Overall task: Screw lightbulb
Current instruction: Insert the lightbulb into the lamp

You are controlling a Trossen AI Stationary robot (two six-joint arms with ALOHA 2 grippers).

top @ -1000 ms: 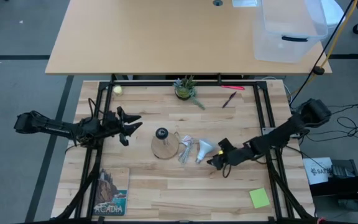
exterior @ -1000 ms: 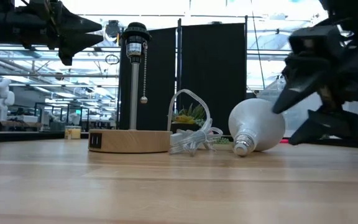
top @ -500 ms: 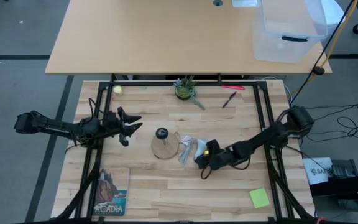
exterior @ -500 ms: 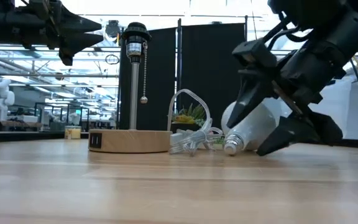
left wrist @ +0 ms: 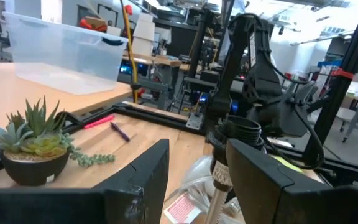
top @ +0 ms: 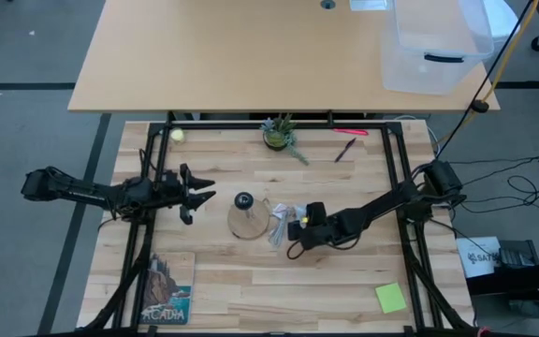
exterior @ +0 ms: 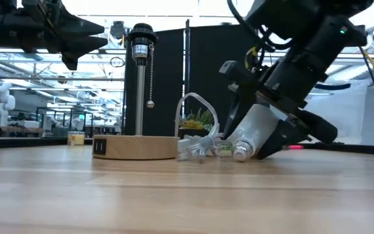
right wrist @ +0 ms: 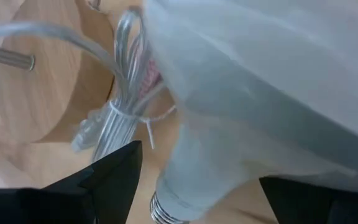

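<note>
The white lightbulb (exterior: 255, 127) lies on the table right of the wooden lamp stand (top: 243, 221), its metal screw base (exterior: 241, 153) toward the stand. It fills the right wrist view (right wrist: 241, 112). My right gripper (top: 298, 234) is open and low at the table, its fingers on either side of the bulb's pale cone (right wrist: 197, 171); it hides most of the bulb from above. My left gripper (top: 197, 192) is open and empty in the air left of the stand's black socket (left wrist: 232, 132). My right gripper stands open around the bulb's cone, coming steeply down from the table's right side. One finger (right wrist: 303, 196) lies close beside the cone, the other (right wrist: 114, 171) stands apart from it. I cannot tell whether either finger touches the bulb.
A tied bundle of clear cord (top: 278, 225) lies between the stand and the bulb. A potted plant (top: 279, 133), pens (top: 347, 145) and a yellow ball (top: 177, 135) sit at the far edge. A book (top: 167, 290) and a green note (top: 390, 298) lie near the front.
My right gripper has gone toward the table's left edge and down, from beside the bulb's globe to a place with its fingers around the bulb. The bulb's screw base has shifted slightly toward the stand.
</note>
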